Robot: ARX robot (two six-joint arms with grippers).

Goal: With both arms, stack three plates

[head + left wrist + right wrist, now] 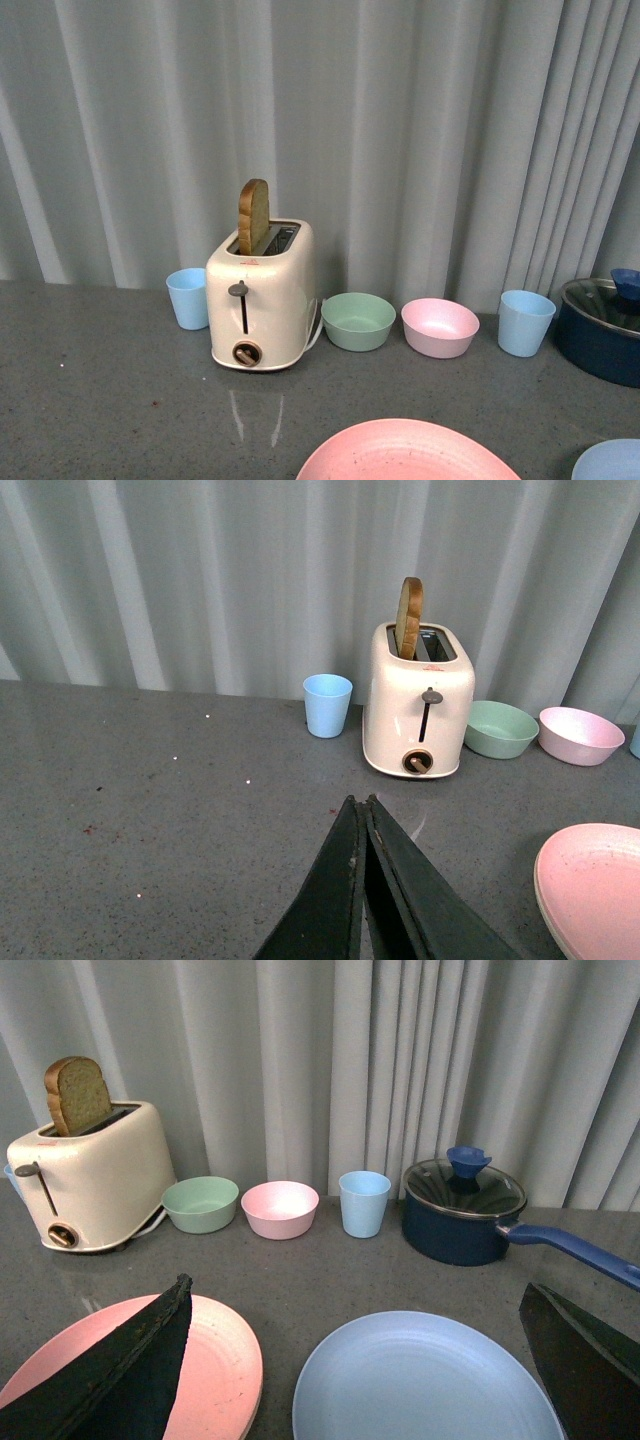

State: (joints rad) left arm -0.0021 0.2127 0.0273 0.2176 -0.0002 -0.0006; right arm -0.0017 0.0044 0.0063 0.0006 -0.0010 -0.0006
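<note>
Right end effector spread wide over pink plate, perhaps stacked, beside light blue plate

The toaster stood on the surface with a bread slice in its slot. Left of the toaster stood one cup. Right of it ran, in order, first bowl, second bowl, second cup, pot. Before it, rightward, lay first plate, then second plate.

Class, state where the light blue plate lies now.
Front view: the light blue plate lies at the near right, beside the pink plate, before the blue pot.
</note>
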